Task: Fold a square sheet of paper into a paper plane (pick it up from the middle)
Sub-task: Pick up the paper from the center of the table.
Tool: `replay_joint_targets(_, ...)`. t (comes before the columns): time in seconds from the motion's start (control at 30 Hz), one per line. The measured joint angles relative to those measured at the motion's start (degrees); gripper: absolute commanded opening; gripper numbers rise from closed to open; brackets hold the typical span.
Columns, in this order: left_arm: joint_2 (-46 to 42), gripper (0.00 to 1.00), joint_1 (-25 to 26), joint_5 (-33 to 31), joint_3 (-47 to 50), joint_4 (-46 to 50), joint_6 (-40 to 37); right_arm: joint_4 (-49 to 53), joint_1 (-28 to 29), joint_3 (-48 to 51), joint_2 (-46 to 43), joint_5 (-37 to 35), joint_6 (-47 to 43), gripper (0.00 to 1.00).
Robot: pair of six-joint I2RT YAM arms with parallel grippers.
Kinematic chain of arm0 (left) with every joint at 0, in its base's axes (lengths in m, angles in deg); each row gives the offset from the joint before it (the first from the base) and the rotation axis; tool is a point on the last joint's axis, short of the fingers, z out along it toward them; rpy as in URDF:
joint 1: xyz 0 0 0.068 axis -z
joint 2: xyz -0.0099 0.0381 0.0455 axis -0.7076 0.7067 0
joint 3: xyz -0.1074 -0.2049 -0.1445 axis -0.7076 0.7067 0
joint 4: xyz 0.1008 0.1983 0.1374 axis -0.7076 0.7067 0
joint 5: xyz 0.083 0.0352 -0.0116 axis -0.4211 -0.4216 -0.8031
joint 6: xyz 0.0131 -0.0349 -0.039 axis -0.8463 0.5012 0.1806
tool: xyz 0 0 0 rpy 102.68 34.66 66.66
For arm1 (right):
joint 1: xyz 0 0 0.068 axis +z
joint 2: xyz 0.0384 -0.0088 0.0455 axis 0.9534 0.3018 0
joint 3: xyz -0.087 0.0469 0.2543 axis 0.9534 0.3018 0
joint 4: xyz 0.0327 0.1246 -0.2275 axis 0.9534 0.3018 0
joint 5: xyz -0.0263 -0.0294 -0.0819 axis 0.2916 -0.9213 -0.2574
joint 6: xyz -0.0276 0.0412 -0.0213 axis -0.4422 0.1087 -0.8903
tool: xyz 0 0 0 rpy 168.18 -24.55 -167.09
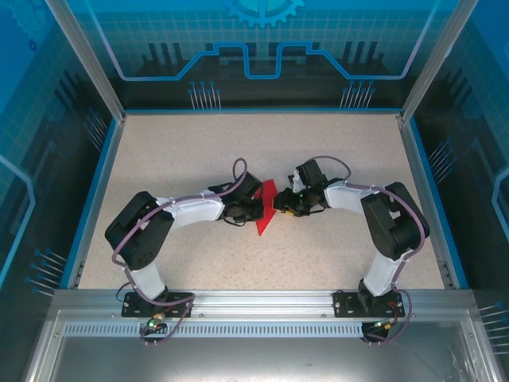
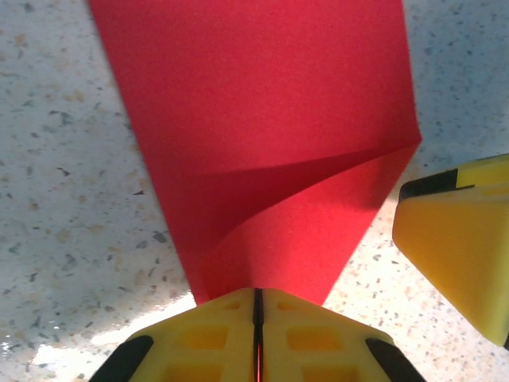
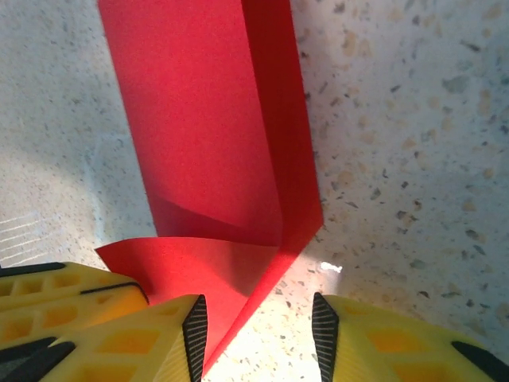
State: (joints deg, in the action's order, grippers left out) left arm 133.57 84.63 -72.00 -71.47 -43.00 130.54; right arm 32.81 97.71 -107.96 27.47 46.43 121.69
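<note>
Red sheet of paper, part-folded, mid-table. Left gripper: clamped on its edge. Right gripper: half-parted, empty, beside the sheet. Risk: a one-sided pull may skew the crease.

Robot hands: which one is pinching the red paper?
The left hand: its yellow fingers are squeezed shut on the edge of the red paper. The right hand has its fingers apart.

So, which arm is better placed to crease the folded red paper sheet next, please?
Probably right: the right gripper is open beside the red paper sheet; the left gripper is shut on it as anchor.
</note>
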Motion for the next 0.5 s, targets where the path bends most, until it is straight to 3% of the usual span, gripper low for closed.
replay_joint_targets(0.5, 0.66, 0.09, 0.0, -3.04, -0.2, 1.42, 0.0, -4.17, 0.0, -1.09, 4.09, 6.23, -0.57, 0.27)
